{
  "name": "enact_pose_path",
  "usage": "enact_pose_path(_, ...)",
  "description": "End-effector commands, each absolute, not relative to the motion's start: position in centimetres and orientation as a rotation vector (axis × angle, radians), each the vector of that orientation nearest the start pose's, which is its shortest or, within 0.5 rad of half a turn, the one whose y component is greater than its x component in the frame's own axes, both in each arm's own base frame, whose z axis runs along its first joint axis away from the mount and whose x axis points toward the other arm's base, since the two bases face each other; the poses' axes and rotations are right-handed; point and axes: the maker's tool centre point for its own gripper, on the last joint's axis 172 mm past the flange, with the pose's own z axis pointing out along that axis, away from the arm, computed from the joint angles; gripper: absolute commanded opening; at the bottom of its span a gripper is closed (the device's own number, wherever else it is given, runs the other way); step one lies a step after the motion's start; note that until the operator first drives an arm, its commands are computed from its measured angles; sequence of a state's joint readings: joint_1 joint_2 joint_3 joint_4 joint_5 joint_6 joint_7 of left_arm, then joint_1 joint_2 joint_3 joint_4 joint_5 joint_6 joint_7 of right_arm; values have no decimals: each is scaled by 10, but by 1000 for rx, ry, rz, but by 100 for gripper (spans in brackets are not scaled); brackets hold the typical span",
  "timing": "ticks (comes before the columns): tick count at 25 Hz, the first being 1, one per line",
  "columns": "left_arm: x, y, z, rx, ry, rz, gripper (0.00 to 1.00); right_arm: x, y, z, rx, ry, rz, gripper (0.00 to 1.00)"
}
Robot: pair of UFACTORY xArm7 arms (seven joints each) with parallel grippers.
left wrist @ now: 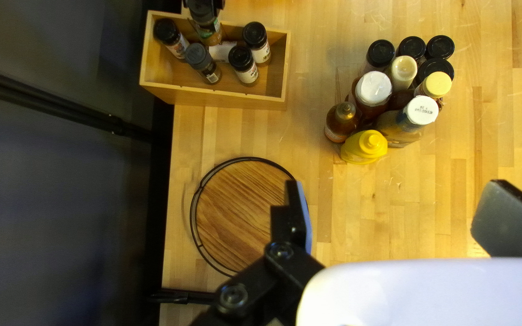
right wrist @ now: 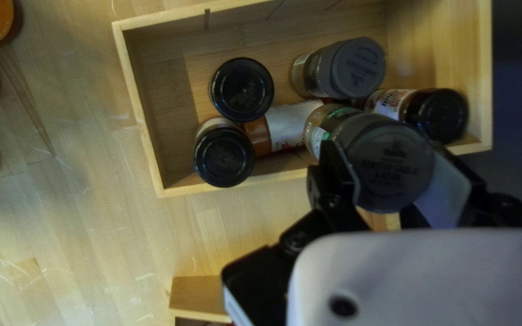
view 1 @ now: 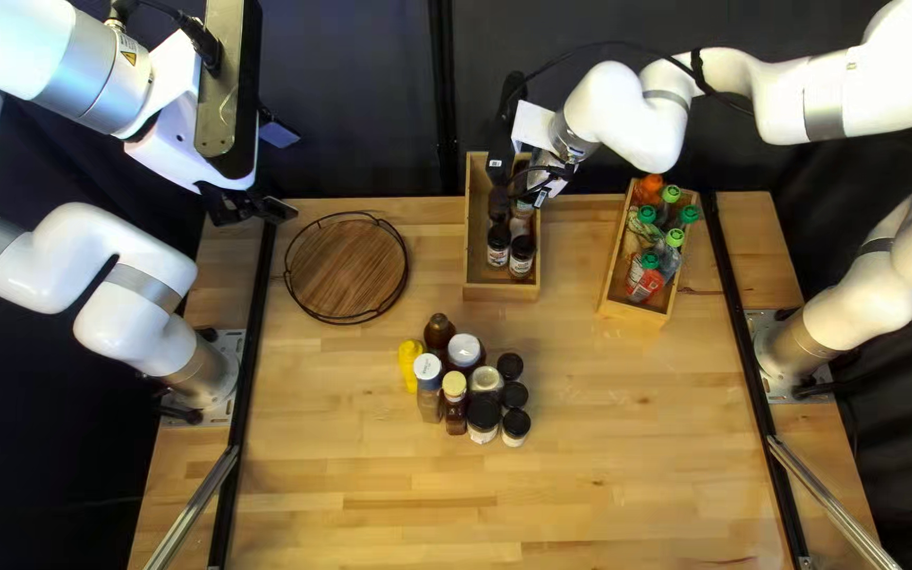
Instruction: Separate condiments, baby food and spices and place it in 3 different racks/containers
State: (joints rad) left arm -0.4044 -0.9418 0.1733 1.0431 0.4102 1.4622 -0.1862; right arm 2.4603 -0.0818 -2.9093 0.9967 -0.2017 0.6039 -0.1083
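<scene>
spice box [right wrist: 135, 102]: the step in hand looks like filling this with spices; the black-capped jars [right wrist: 241, 89] stand in it beside a lying bottle [right wrist: 285, 127].
grey-capped jar [right wrist: 391, 160]: at the box's long side, tilted, its cap between the right gripper's fingers; whether its base touches the floor, i cannot tell.
right gripper [right wrist: 388, 172]: clamped on that jar's cap, a finger against either side.
next move: likely straighten and seat the jar, part the fingers, then lift clear without knocking its neighbours.
left gripper [left wrist: 397, 196]: fingers wide apart, nothing gripped; the jar is well away from it.
bottle cluster [view 1: 456, 406]: unsorted on the table, yellow bottle [view 1: 411, 364] at one side, black-lidded jars [view 1: 510, 366] at the other.
round tray [view 1: 348, 268]: nothing on it; probably meant for condiments.
pouch box [view 1: 635, 309]: holds green- and orange-capped pouches, seemingly the baby food.
</scene>
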Motion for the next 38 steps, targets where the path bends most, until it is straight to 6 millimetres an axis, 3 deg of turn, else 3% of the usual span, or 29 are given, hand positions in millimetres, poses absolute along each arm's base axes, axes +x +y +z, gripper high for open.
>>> enact_pose_path(1, 298, 50, 496, -2885, 23, -818, 100, 490, -252, 176, -3283, 322, -430, 61)
enact_pose_path(2, 298, 50, 496, -2885, 23, -818, 100, 490, -250, 177, -3276, 316, -424, 84)
enact_pose_path(3, 298, 50, 496, -2885, 23, -818, 100, 490, -249, 178, -3273, 312, -421, 94)
enact_pose_path(5, 298, 50, 496, -2885, 23, -818, 100, 490, -246, 182, -3264, 300, -415, 100)
enact_pose_path(13, 298, 50, 496, -2885, 23, -818, 100, 486, -230, 201, -3227, 243, -429, 100)
enact_pose_path(20, 298, 50, 496, -2885, 23, -818, 100, 474, -193, 221, -3174, 136, -486, 100)
enact_pose_path(23, 298, 50, 496, -2885, 23, -818, 100, 470, -161, 223, -3123, 63, -512, 100)
enact_pose_path(31, 298, 50, 496, -2885, 23, -818, 100, 459, -36, 215, -2987, -247, -522, 100)
enact_pose_path(35, 298, 50, 496, -2885, 23, -818, 100, 449, 1, 195, -2966, -476, -471, 100)
enact_pose_path(38, 298, 50, 496, -2885, 23, -818, 100, 443, 14, 176, -2948, -621, -422, 100)
